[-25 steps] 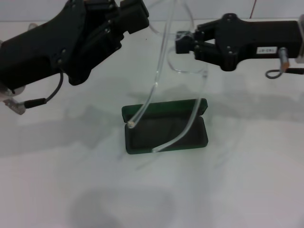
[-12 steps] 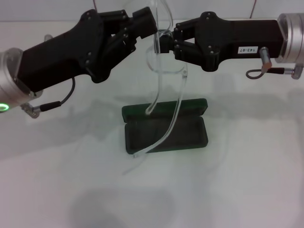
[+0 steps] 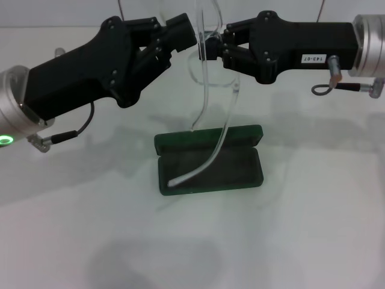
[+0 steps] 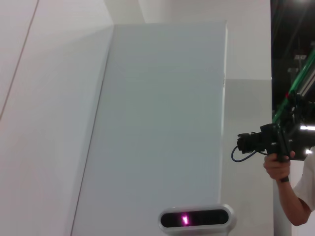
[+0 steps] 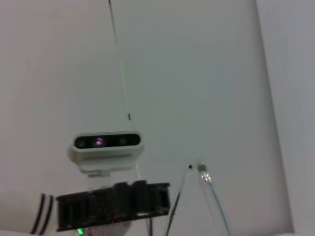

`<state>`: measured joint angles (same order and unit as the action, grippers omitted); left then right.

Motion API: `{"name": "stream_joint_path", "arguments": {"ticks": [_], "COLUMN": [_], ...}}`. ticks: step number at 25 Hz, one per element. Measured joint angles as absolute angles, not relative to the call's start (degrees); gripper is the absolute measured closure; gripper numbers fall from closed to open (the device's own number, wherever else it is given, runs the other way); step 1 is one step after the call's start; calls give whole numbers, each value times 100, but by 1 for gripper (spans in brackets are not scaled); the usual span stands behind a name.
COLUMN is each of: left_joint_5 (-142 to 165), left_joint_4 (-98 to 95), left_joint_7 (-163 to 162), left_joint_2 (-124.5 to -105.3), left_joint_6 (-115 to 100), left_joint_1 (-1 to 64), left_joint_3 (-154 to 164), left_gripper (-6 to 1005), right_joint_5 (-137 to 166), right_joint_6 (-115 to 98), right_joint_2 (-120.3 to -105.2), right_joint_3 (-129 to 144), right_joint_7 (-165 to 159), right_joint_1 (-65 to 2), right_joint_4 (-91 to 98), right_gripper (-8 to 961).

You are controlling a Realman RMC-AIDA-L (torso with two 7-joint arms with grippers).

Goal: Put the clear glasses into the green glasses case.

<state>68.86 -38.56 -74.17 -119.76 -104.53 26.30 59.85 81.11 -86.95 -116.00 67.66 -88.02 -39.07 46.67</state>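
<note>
The clear glasses [image 3: 205, 71] hang upright at the top middle of the head view, held between both grippers. My left gripper [image 3: 187, 33] is shut on their left side and my right gripper [image 3: 214, 46] is shut on their right side. Two long temples dangle down. One tip hangs just above the rear lid of the green glasses case [image 3: 252, 176]. The other temple curves down to a tip inside the case's tray near its front left corner. The case lies open on the white table, lid raised at the back.
White table [image 3: 313, 241] spreads around the case with nothing else on it. Cables hang from both wrists. The wrist views face away from the table: a white cabinet [image 4: 162, 123] and a person with a camera [image 4: 275, 142], and a mounted camera unit [image 5: 106, 143].
Both grippers have come together over the case since a second ago. One temple's tip swung right and back, and the longer temple's tip moved from beyond the case's front edge to inside the tray.
</note>
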Motion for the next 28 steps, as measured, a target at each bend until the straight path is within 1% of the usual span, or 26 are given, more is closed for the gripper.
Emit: {"name": "stream_joint_path", "arguments": {"ticks": [12, 28], "left_joint_5": [6885, 6841], "left_joint_4": [-3610, -3577], "left_joint_7": [-7204, -7031], "left_joint_2": [-11971, -11970], "left_joint_6": [-10311, -10162], "left_joint_1": [2711, 2666], "left_joint_3": [5990, 5991], "left_gripper": [932, 933], "right_joint_5": [8082, 7911], "right_joint_6": [-8374, -8395], "right_joint_2": [-11609, -11619], "right_joint_3": [7041, 7087], "right_joint_7": [-8718, -8648], "right_joint_1": [-4149, -4175], "right_joint_4": [4460, 4446], "right_gripper": [843, 842]}}
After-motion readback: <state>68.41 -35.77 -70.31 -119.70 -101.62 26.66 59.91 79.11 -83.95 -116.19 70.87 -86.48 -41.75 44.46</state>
